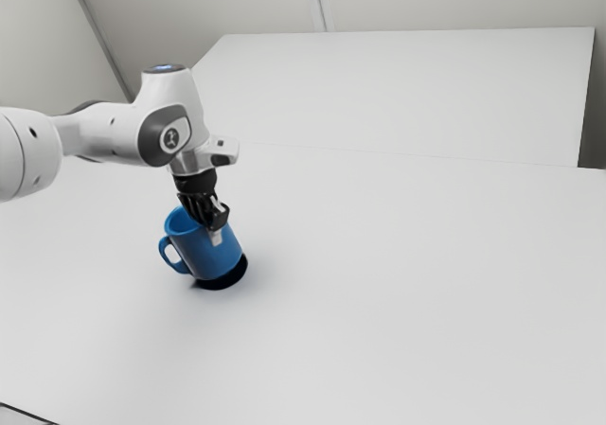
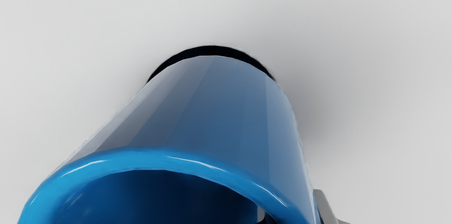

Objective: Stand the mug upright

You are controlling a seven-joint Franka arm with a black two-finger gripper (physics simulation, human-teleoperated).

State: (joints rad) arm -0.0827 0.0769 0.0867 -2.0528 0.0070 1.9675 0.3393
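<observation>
The gripper [image 1: 215,228] points down at the rim of the blue mug [image 1: 210,254] in the exterior view. The mug leans, its mouth toward that view's upper left and its base toward the lower right; the handle [image 1: 166,252] is on the left. In the wrist view the mug [image 2: 215,111] has its open mouth nearest my hand. There the gripper [image 2: 291,213] pinches the mug's wall, with one grey finger inside the mouth and the other against the outside. A dark band shows at the base; whether the base touches the table is unclear.
A white table [image 1: 407,283] extends around the mug. Farther back stands another white surface [image 1: 398,89], with pale walls behind it. A thin dark edge [image 1: 26,414] crosses the exterior view's lower left corner.
</observation>
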